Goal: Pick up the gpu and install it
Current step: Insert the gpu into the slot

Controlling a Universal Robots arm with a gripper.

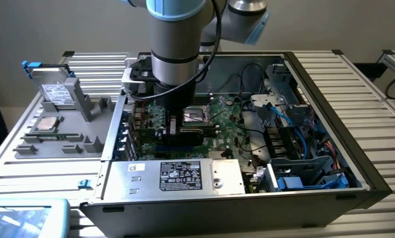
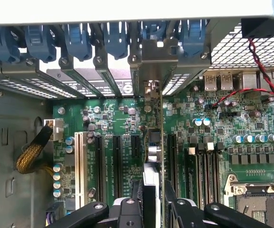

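Slatted metal table (image 1: 363,89) carries an open computer case (image 1: 303,208); inside, the gripper (image 1: 173,132) is clamped on the gpu (image 2: 155,142), edge-on in the wrist view by the motherboard (image 2: 113,118) slots.

This is looking like a robotics lab: an opened computer case (image 1: 217,208) is lying on a slatted aluminium table (image 1: 383,144), a grey parts fixture (image 1: 72,139) is holding a drive, and an industrial arm (image 1: 174,49) is reaching in.
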